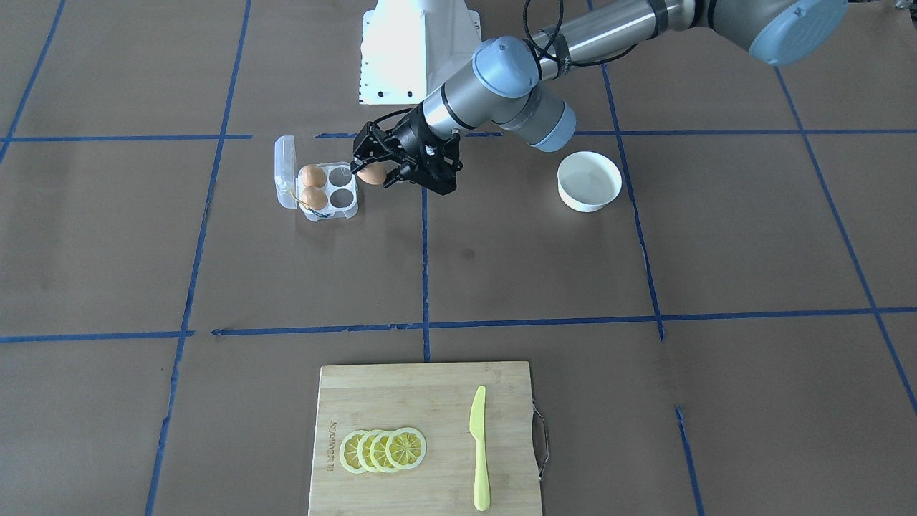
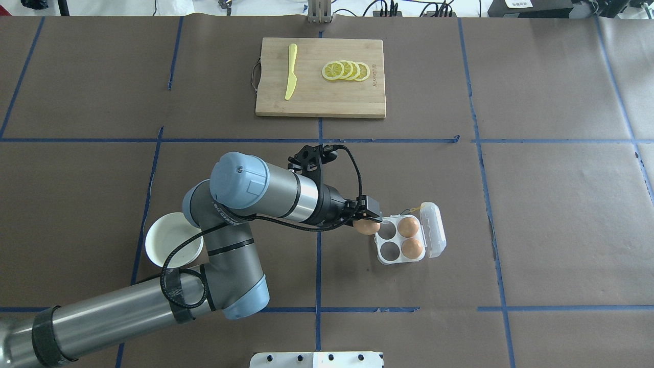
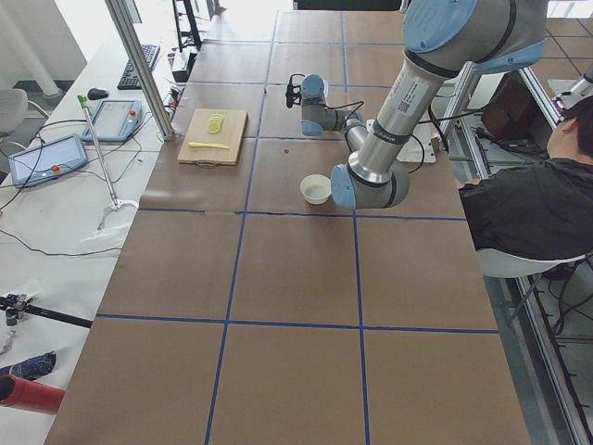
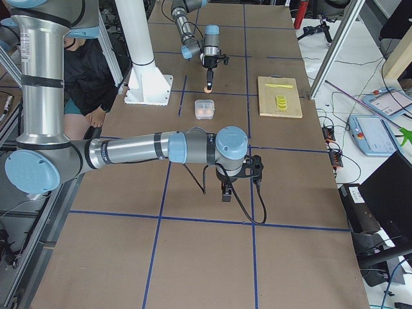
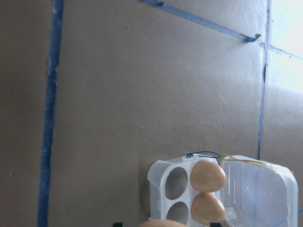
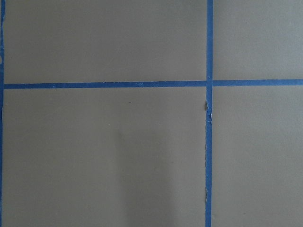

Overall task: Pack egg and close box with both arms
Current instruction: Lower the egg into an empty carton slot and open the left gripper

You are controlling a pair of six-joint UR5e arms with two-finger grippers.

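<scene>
A round white bowl [image 2: 162, 234] stands on the brown paper-covered table [image 2: 562, 230], near and to the left. On the far side, a rectangular wooden cutting board [image 2: 311, 99] carries overlapping yellow lemon slices [image 2: 346, 70] and, left of them, a yellow-green plastic knife [image 2: 290, 71].

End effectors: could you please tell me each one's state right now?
Left end effector: closed on an egg.
Right end effector: empty; whether open or closed cannot be told.

The brown table [image 1: 716, 236] (blue-taped) carries the box [image 1: 342, 196], a white bowl [image 1: 584, 204] and a cutting board [image 1: 401, 401].
</scene>
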